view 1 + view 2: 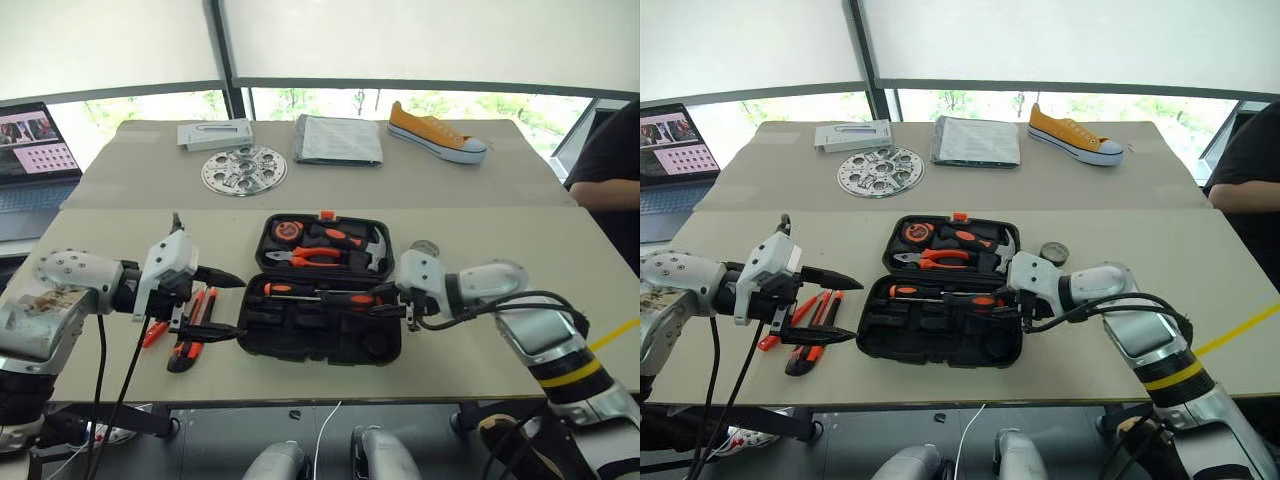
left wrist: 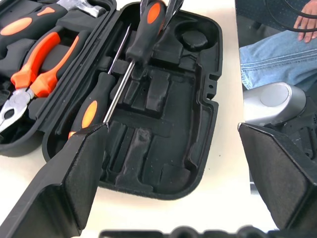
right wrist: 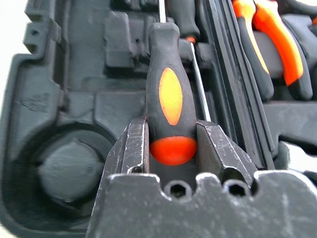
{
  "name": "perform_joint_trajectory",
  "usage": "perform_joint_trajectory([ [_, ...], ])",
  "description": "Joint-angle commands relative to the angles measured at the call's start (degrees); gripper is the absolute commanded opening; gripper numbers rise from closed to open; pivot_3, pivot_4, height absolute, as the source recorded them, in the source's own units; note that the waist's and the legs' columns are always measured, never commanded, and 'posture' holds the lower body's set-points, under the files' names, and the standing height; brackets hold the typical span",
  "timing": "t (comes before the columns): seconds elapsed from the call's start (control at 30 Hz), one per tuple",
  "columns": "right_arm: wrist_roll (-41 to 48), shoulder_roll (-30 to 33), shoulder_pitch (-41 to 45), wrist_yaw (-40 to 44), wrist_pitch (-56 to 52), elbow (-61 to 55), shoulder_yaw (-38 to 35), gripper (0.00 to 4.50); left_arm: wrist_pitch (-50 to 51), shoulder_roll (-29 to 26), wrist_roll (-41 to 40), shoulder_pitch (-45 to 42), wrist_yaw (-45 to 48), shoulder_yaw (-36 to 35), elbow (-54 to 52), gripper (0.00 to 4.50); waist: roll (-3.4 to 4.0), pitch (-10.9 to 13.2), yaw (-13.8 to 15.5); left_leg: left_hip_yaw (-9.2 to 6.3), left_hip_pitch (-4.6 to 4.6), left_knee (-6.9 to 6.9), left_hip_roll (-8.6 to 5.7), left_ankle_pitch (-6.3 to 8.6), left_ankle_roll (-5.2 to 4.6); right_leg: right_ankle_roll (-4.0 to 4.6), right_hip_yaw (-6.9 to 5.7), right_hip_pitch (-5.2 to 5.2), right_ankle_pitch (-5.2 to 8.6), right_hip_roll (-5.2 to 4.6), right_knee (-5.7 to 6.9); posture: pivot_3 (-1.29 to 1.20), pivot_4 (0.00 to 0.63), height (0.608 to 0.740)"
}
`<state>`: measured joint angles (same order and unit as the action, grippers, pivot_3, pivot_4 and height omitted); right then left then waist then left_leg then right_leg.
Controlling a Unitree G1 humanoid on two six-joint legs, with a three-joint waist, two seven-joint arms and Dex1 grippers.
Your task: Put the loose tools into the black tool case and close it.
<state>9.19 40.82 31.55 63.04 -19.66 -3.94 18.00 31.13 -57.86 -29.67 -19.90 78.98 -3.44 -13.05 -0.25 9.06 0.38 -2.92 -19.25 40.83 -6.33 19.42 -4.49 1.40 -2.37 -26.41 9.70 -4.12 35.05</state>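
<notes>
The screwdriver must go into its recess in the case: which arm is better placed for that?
Right. Its pincer already grips the screwdriver above the black tool case. The left pincer is open, beside the case.

Person (image 1: 610, 160) cut off by right edge; laptop (image 1: 35, 160) by left.

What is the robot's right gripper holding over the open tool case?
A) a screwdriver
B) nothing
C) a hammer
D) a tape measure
A: the right gripper is shut on the handle of an orange-and-black screwdriver, held over the front half of the open black tool case.
</notes>
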Motion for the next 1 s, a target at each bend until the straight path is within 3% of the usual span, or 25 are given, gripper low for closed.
perform_joint_trajectory([
  [0.03,-0.7,0.3,0.7,-0.1,0.6,0.1,-1.6,0.94,0.0,-0.5,-1.6,-0.4,-0.6,-2.0,-2.2,4.50,0.00,0.0,-0.1,0.00,0.00,0.00,0.00,0.00,0.00,0.00,0.00,0.00,0.00,0.00,0.00,0.00,0.150,0.740],
  [0.33,0.7,3.8,-2.6,2.8,2.6,-2.7,-4.0,0.94,-0.7,-0.4,-1.1,-2.2,-0.9,-0.6,-0.6,4.50,0.00,0.0,0.1,0.00,0.00,0.00,-0.01,0.00,0.00,0.00,0.00,0.02,0.00,-0.01,-0.01,0.00,0.150,0.740],
  [0.6,0.2,2.0,-2.6,1.2,1.7,-2.4,-4.2,0.94,-2.2,0.4,-0.1,-4.4,-0.2,1.2,1.7,4.50,0.00,0.0,0.0,0.00,0.01,0.00,0.00,0.00,0.00,0.00,0.00,0.02,0.00,0.00,-0.01,0.00,0.150,0.740],
  [0.67,0.3,1.2,-2.4,0.8,1.1,-2.4,-4.1,1.95,-2.4,0.6,0.1,-4.8,0.0,1.5,2.1,4.50,0.00,0.0,0.0,0.00,0.01,0.00,0.00,0.00,0.01,0.00,0.00,0.01,0.00,0.00,-0.01,0.00,0.150,0.740],
  [0.7,0.1,1.1,-2.3,0.7,1.2,-2.5,-3.9,2.12,-2.5,0.7,0.2,-5.0,0.1,1.6,2.3,4.50,0.00,0.0,0.0,0.00,0.01,0.00,0.00,0.00,0.00,0.00,0.00,0.01,0.00,0.00,0.00,0.00,0.150,0.740],
  [0.93,1.6,0.6,-1.6,-0.1,-0.4,-4.5,-5.7,4.48,-3.0,0.8,0.8,-5.8,0.5,1.9,3.3,4.50,0.00,0.0,0.0,0.00,0.00,0.00,0.00,0.00,0.00,0.00,-0.01,0.01,0.00,0.00,-0.01,0.00,0.150,0.740],
  [1.0,3.6,-0.8,-1.0,-0.6,-2.8,-5.5,-6.3,4.48,-3.3,0.9,0.9,-5.5,0.5,2.0,3.4,4.50,0.00,0.0,0.0,0.00,0.01,0.00,0.00,0.00,0.00,0.00,0.00,0.01,0.00,0.00,-0.01,0.00,0.150,0.740],
])
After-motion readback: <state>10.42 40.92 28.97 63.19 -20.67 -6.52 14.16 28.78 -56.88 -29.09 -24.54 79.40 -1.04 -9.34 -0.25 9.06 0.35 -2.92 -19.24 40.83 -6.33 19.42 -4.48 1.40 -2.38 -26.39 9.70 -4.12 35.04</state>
